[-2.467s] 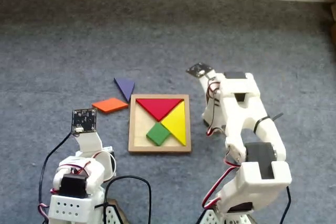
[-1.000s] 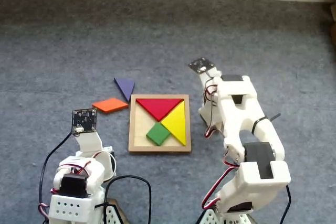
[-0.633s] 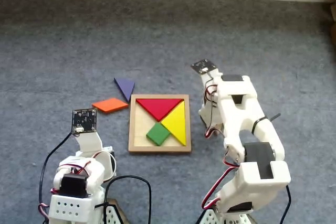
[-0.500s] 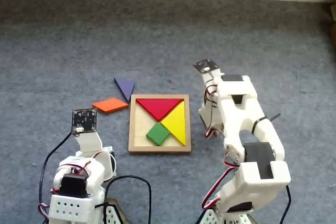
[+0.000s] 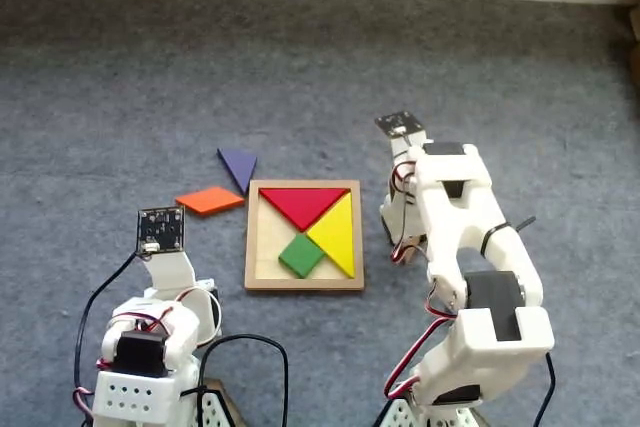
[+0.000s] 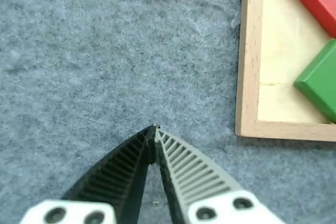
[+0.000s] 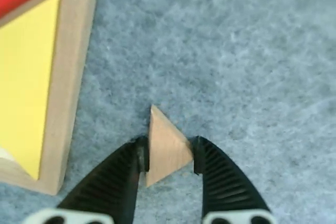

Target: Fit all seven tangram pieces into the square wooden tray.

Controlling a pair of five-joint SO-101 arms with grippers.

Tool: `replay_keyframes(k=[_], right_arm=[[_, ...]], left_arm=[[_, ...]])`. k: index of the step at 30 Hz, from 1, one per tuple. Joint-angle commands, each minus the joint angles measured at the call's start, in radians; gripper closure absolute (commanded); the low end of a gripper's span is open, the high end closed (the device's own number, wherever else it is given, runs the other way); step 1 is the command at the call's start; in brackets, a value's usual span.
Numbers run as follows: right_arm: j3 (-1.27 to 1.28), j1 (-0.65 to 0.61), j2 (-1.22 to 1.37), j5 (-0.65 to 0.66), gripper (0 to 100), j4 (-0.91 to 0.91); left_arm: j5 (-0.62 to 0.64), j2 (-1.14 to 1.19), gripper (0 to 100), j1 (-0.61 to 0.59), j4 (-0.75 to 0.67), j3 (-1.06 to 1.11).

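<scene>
Tangram pieces are being partly hidden. Seen from overhead, the right arm is covering its own claw [image 7: 168, 147], which is pinching a small pale wooden triangle [image 7: 164, 144] just beside the square wooden tray [image 5: 304, 288]. A red triangle [image 5: 303, 205], a yellow triangle [image 5: 335, 234] and a green square [image 5: 301, 255] are sitting inside. A purple triangle [image 5: 238, 165] and an orange parallelogram [image 5: 209, 200] are lying on the fuzzy grey surface [image 5: 120, 97]. The left claw [image 6: 153, 135] is hanging closed and empty near the tray's corner.
</scene>
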Motion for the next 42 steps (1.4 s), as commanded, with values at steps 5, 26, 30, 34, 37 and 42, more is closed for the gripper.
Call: replay_keyframes(k=[5, 26, 30, 34, 37, 42], right_arm=[[-0.050, -0.068, -0.150, 0.121, 93.5, 0.013], [0.104, -0.410, -0.308, 0.496, 93.5, 0.002], [0.128, -0.447, -0.308, 0.531, 93.5, -0.045], [0.193, -0.469, -0.308, 0.534, 93.5, -0.156], [0.254, -0.489, -0.309, 0.535, 93.5, -0.234], [0.298, -0.489, -0.318, 0.703, 93.5, -0.272]], left_arm=[[-0.003, -0.028, 99, 0.012, 0.003, 0.019], [-0.003, -0.028, 99, 0.012, 0.003, 0.019], [-0.003, -0.028, 99, 0.012, 0.003, 0.019], [-0.003, -0.028, 99, 0.012, 0.003, 0.019], [-0.003, -0.028, 99, 0.012, 0.003, 0.019], [-0.003, -0.028, 99, 0.012, 0.003, 0.019]])
